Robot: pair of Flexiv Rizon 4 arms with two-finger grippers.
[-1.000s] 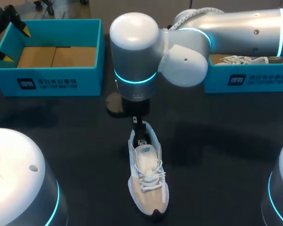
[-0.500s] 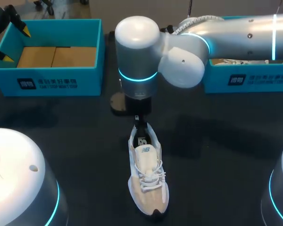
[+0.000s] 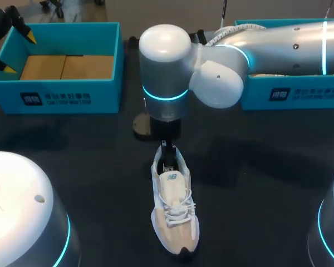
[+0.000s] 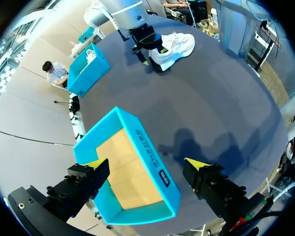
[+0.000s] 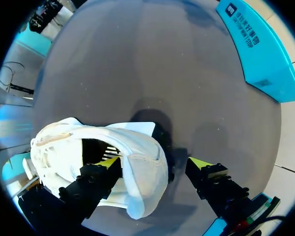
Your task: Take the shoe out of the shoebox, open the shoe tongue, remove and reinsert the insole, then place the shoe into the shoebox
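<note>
A white and beige shoe (image 3: 173, 208) lies on the dark table, toe toward the near edge, also seen in the left wrist view (image 4: 174, 46). My right gripper (image 3: 167, 151) hangs over its heel. In the right wrist view the right gripper (image 5: 156, 163) stands open astride the heel collar (image 5: 142, 157): one fingertip (image 5: 110, 161) is inside the shoe's mouth, the other (image 5: 201, 164) is outside, apart from the heel. My left gripper (image 3: 19, 53) is open above the empty blue shoebox (image 3: 72, 92) at the far left, straddling its wall (image 4: 137, 132).
A second blue shoebox (image 3: 289, 92) holding another white shoe (image 3: 284, 70) stands at the far right, under my right arm. A small round dark part of my right wrist shows behind the shoe's heel.
My right arm has shifted a little to the right and toward the near edge, keeping its gripper at the shoe's heel. The shoe and my left arm have not moved.
</note>
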